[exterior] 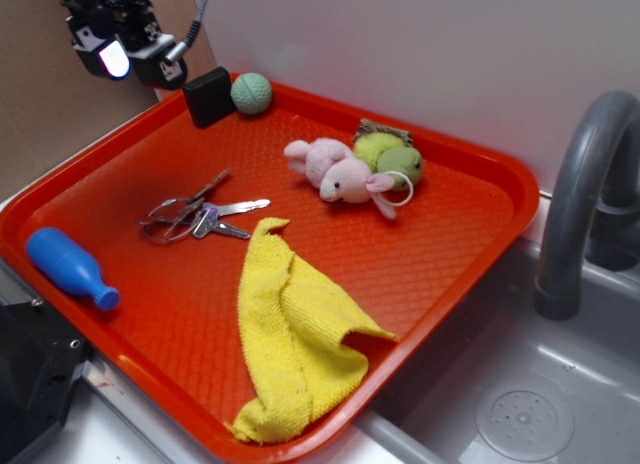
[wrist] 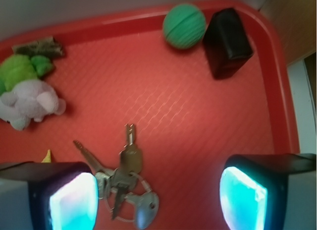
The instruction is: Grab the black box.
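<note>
The black box (exterior: 209, 96) stands at the far left corner of the red tray (exterior: 470, 174), touching a green textured ball (exterior: 251, 93). In the wrist view the black box (wrist: 227, 41) lies at the upper right beside the green ball (wrist: 184, 26). My gripper (exterior: 135, 62) hangs high above the tray's far left edge, to the left of the box and apart from it. In the wrist view the gripper (wrist: 157, 200) is open, its two lit pads (wrist: 242, 198) far apart with nothing between them; a bunch of keys (wrist: 126, 188) lies on the tray far below.
On the tray lie keys (exterior: 195, 217), a pink and green plush toy (exterior: 360, 167), a yellow cloth (exterior: 295, 334) and a blue bottle (exterior: 70, 267). A grey sink (exterior: 520, 404) with a faucet (exterior: 580, 204) is at the right. A white wall rises behind.
</note>
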Controlling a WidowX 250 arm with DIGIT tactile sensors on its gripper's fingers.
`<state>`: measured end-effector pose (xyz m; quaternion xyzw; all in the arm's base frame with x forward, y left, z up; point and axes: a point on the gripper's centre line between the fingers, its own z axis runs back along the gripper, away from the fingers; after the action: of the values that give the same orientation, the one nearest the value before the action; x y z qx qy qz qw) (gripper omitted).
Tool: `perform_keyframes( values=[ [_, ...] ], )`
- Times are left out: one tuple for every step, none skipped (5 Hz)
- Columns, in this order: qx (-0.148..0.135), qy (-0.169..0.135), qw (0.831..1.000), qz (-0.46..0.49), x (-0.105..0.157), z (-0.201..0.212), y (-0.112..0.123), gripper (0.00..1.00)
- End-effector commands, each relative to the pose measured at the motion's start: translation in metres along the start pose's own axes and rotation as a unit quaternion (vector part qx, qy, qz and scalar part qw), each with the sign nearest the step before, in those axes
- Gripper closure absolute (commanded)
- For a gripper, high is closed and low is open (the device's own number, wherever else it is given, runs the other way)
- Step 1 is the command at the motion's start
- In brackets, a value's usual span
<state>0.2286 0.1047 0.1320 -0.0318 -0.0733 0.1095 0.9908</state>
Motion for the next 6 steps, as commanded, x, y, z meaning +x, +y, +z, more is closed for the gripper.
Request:
perform_keyframes(
  values=[
    [0.069,-0.099,0.992,-0.034,0.017,0.006,0.039,0.00],
    [0.080,-0.093,0.991,-0.051,0.036,-0.007,0.041,0.00],
    [0.086,-0.088,0.992,-0.038,0.046,-0.009,0.056,0.00],
    [0.081,-0.078,0.993,-0.036,0.057,-0.013,0.062,0.00],
    [0.083,-0.072,0.993,-0.045,0.068,-0.018,0.063,0.00],
    [0.095,-0.048,0.993,-0.057,0.084,-0.043,0.057,0.00]
  ],
)
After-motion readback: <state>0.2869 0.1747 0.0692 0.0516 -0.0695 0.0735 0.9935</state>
